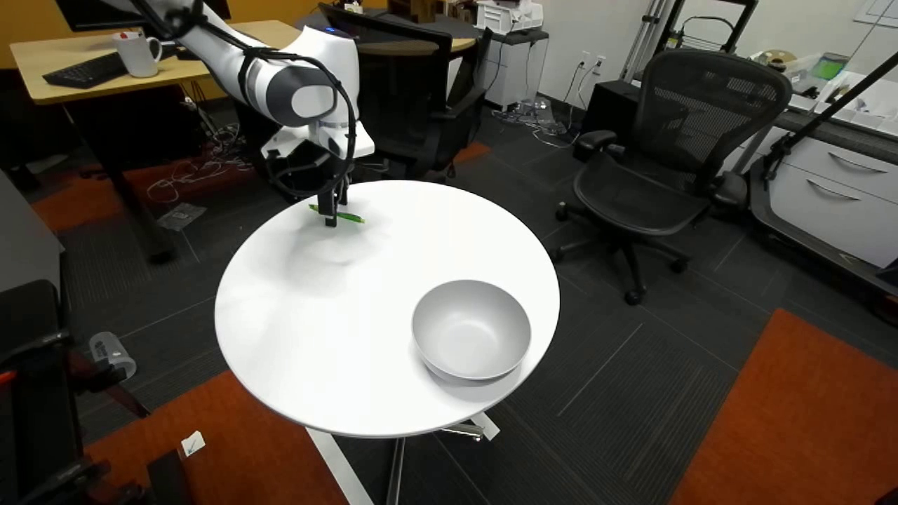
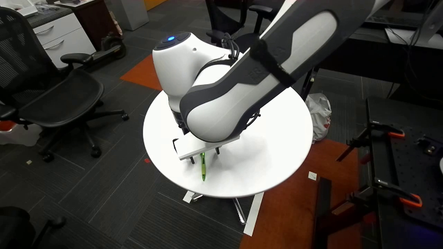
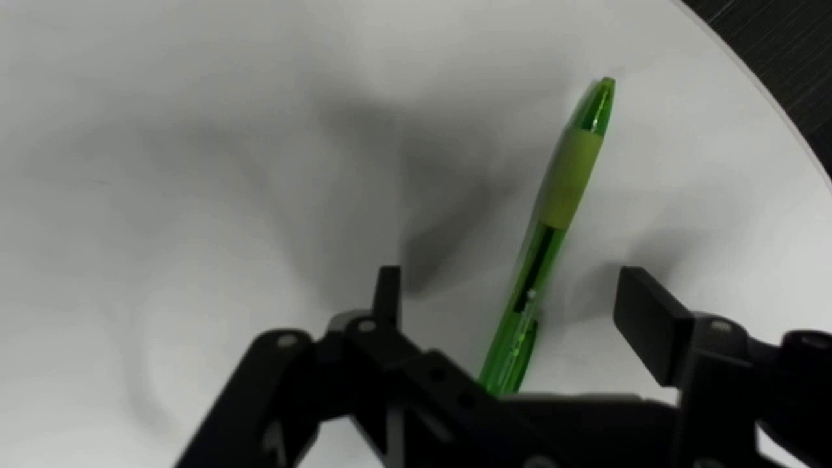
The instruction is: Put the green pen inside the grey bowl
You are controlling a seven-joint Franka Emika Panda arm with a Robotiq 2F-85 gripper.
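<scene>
The green pen (image 1: 351, 217) lies flat on the round white table near the edge by the arm. It also shows in an exterior view (image 2: 203, 169) and in the wrist view (image 3: 565, 185), where its lower end is hidden behind the gripper. My gripper (image 1: 337, 212) points down over the pen, with fingers spread on either side of it; in the wrist view the gripper (image 3: 512, 292) is open, with gaps between both fingers and the pen. The grey bowl (image 1: 470, 337) stands upright on the table's opposite side, and nothing shows inside it. It is hidden behind the arm in an exterior view.
The round white table (image 1: 316, 337) has a curved edge close to the pen. A black office chair (image 1: 645, 154) stands beside the table. A desk with a mug (image 1: 138, 56) is behind the arm. A black stand with orange clamps (image 2: 398, 166) is off another side.
</scene>
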